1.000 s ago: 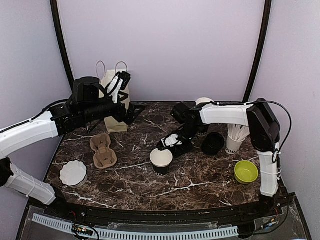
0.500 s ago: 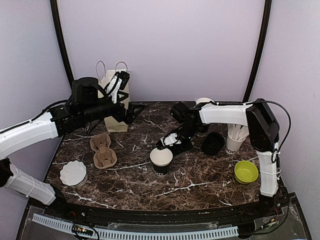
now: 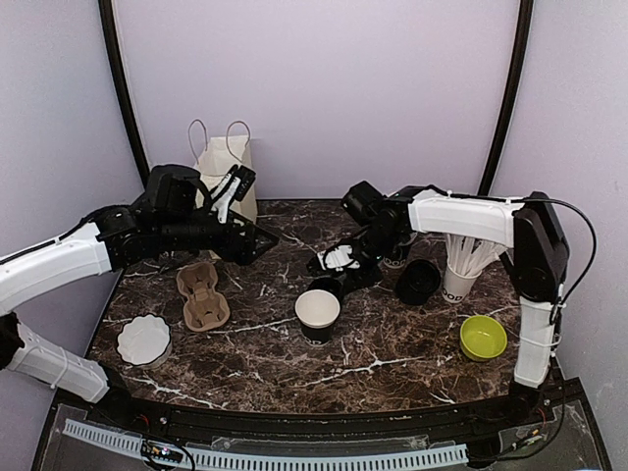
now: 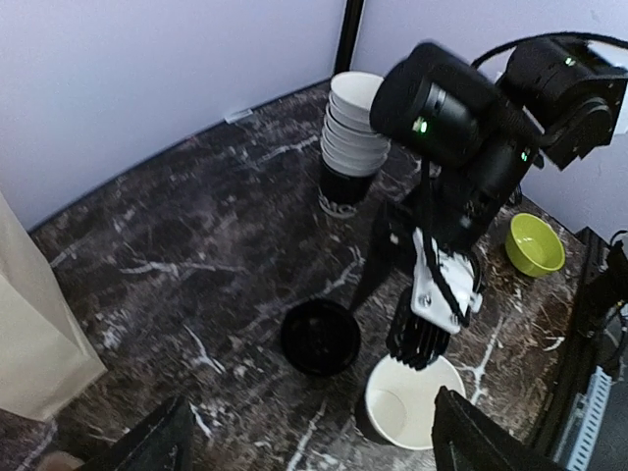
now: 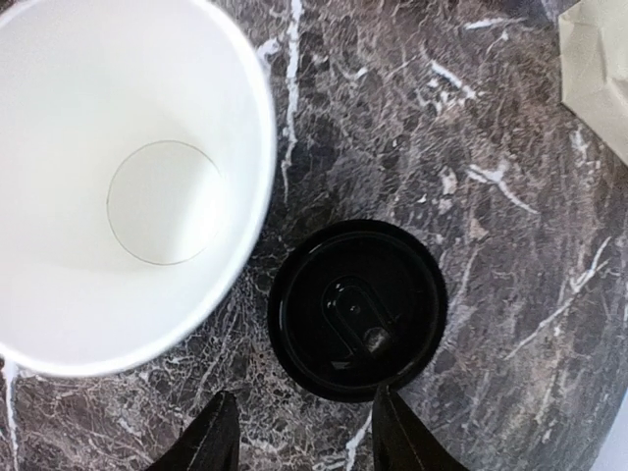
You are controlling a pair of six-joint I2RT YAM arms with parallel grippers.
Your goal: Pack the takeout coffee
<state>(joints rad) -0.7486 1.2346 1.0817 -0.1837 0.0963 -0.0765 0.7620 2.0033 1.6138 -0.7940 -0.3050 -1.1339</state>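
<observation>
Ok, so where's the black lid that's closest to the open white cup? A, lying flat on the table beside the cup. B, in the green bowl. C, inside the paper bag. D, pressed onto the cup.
A: the right wrist view shows the black lid flat on the marble table next to the open cup, whose mouth is uncovered.

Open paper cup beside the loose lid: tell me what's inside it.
Nothing: the paper cup shows a bare white bottom. Its left inner wall runs out of frame.
</observation>
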